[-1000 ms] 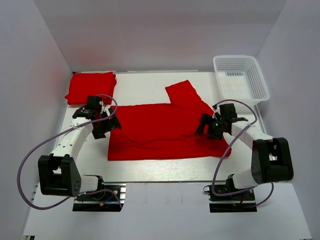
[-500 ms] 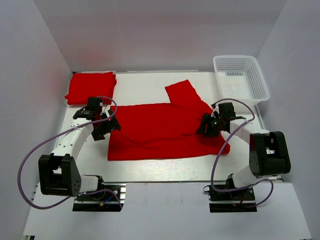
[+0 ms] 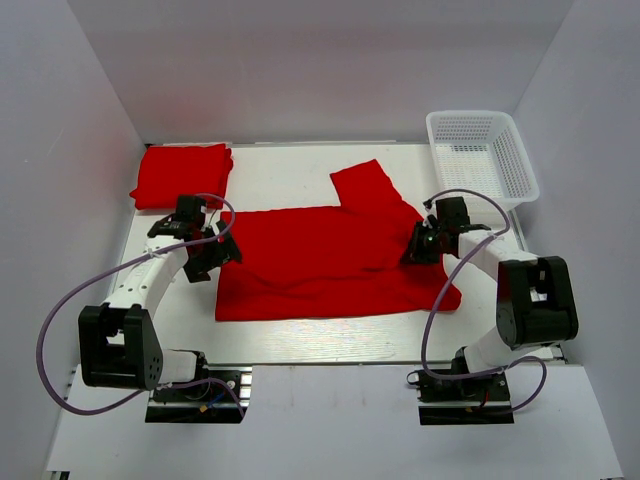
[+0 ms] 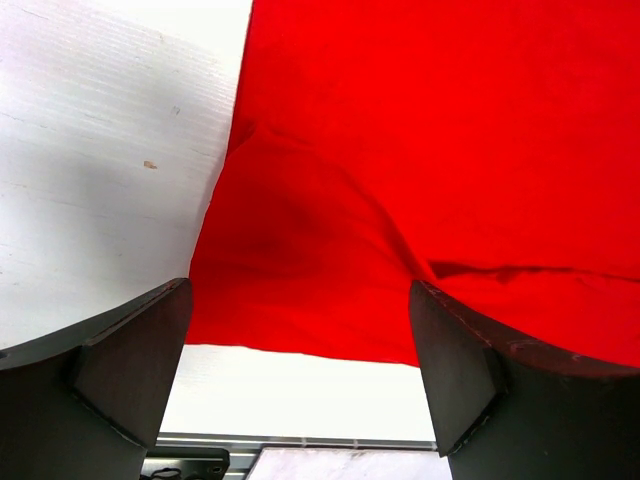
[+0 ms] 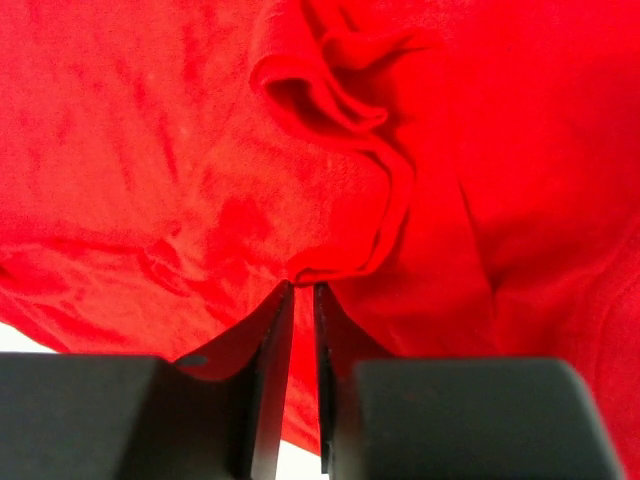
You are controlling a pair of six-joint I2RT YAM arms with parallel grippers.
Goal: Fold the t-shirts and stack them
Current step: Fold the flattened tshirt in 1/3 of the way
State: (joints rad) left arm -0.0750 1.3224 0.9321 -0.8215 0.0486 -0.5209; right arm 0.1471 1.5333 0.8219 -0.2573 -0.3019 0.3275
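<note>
Clamped on a puckered ridge of the spread t-shirt [image 5: 330,150] right at its tips, the right gripper [image 5: 301,300] has crept toward the back (the left gripper [image 4: 300,340] hangs agape, the shirt's edge beneath it), so a fold seems begun.

The t-shirt [image 3: 320,270] is matt cloth (fingers [image 4: 500,390] perhaps matt plastic).

Left arm bent inward, pincer [image 4: 300,300] spread wide and angled down; right arm folded close, pincer [image 5: 302,292] narrowed to a slit, nipping the t-shirt [image 5: 150,150].
</note>
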